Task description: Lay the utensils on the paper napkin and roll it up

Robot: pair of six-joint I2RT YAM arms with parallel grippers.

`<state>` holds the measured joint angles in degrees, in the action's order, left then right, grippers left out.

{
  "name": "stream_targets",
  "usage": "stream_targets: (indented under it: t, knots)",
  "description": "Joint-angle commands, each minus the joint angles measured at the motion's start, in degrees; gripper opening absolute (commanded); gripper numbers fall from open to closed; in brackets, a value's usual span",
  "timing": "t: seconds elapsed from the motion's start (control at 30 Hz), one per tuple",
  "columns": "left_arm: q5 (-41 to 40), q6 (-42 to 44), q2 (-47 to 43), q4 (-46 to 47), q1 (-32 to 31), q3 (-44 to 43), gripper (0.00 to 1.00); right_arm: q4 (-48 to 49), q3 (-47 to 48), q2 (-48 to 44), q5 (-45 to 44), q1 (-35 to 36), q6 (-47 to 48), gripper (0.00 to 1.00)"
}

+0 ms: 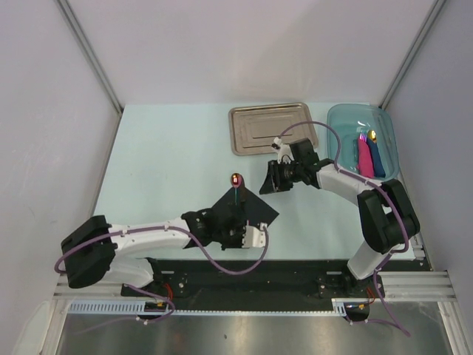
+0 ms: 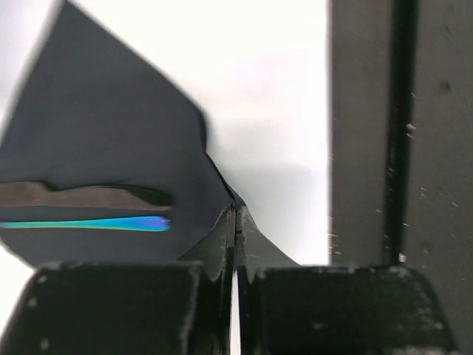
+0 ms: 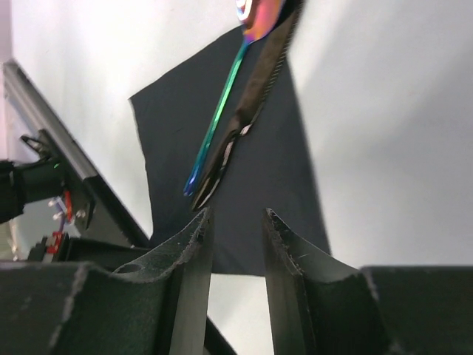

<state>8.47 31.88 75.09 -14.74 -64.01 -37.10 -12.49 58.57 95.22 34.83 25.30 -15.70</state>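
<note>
The black paper napkin (image 1: 251,207) lies as a diamond in the middle of the table. On it lie the utensils side by side: one with a blue handle (image 2: 89,222) and a shiny orange-red end (image 1: 235,180), and a dark one (image 2: 74,195) next to it. My left gripper (image 1: 238,228) is at the napkin's near corner, its jaws shut on that corner (image 2: 222,200), which is pulled up a little. My right gripper (image 1: 266,181) hovers over the napkin's far right edge (image 3: 244,148), open with nothing between its fingers (image 3: 196,229). Both utensils (image 3: 222,118) lie just beyond it.
A steel tray (image 1: 270,127) sits at the back centre. A translucent blue bin (image 1: 347,118) at the back right holds a pink roll (image 1: 365,159) and a dark blue roll (image 1: 377,159). The black base rail (image 2: 399,148) runs along the near table edge.
</note>
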Motion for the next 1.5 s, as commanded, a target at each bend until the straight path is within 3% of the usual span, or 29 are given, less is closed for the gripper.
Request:
stream_targets:
  t: [0.0, 0.3, 0.53, 1.03, 1.47]
  knots:
    - [5.5, 0.2, 0.32, -2.57, 4.15, -6.05, 0.01, -0.43, 0.5, 0.14, 6.39, 0.89, 0.77, 0.37]
    - [7.52, 4.94, 3.04, -3.1, 9.42, -9.04, 0.01, 2.03, -2.22, 0.41, 9.73, 2.91, -4.15, 0.36]
    - [8.93, 7.14, 5.59, -2.48, 13.73, -10.36, 0.02, 6.6, -7.32, 0.58, 10.96, 3.61, -8.55, 0.48]
    - [9.81, 7.85, 8.67, -0.11, 16.9, -11.59, 0.04, 7.48, -6.09, 8.23, 14.56, 5.37, -8.64, 0.52]
    - [8.76, 7.41, 10.34, 0.94, 18.04, -11.94, 0.03, 6.43, -4.69, 11.13, 14.04, 6.87, -7.06, 0.49]
